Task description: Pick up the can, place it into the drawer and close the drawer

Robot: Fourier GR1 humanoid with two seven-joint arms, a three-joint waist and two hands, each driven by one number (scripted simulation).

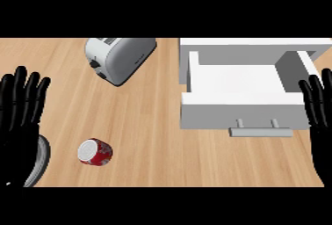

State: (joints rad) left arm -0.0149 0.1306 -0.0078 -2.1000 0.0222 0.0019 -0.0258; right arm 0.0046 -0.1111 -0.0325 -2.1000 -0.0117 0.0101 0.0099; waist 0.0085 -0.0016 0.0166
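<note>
The left hand (19, 127) stands at the bench's left edge, fingers straight and spread wide, pointing towards the far edge, holding nothing. Part of a round grey object (41, 162) shows just beneath it, near the bench's near-left corner. The right hand (319, 123) stands the same way at the bench's right edge, fingers straight and upright, likewise holding nothing and partly cut off by the side of the view.

Nearest the left hand is the can (95, 152). It is red with a silver end and lies on its side on the wooden bench (162, 158), towards the near-left corner, just right of the round grey object and apart from it. Neither hand touches it.

Close to the right hand is the white drawer (240, 115), pulled open towards the near edge, its inside bare and white. A grey bar handle (261, 130) sticks out from its front panel. The drawer's right wall is just beside the right hand's fingers.

Towards the far edge, left of the drawer, a silver toaster (120, 57) lies tilted, well apart from the can.
</note>
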